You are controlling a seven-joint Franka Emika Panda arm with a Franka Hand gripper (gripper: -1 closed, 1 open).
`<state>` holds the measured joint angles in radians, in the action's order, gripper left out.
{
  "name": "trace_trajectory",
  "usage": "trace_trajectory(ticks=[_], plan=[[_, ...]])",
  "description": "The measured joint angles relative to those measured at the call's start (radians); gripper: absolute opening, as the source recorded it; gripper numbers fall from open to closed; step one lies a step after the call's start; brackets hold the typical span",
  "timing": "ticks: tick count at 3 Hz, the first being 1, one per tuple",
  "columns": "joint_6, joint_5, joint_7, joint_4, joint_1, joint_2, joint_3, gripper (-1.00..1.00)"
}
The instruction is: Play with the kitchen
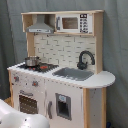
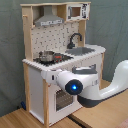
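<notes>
Kitchen [image 1: 62, 75] stands against a grey curtain [image 1: 115, 45], a pot [image 1: 32, 61] on its hob [image 1: 37, 66]. The arm [image 2: 95, 90] is in front of the oven door [image 2: 62, 100]; gripper hidden, can't tell its state.

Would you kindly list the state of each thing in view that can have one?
Oven door: shut.
Microwave: door shut.
Faucet: upright, no water seen running.
Sink: nothing seen in it.
Pot: upright on the hob.
Robot arm: in front of the kitchen.
</notes>
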<state>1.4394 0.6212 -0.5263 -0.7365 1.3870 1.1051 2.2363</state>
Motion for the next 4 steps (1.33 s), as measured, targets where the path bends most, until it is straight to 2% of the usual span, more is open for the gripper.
trace_trajectory(ticks=[2,4], plan=[[0.155,0.086,0.023,-0.144,-0.049,-0.004,-0.004,1.00],[0.248,0.163,0.059,-0.307,-0.113,-0.052,-0.017,1.00]])
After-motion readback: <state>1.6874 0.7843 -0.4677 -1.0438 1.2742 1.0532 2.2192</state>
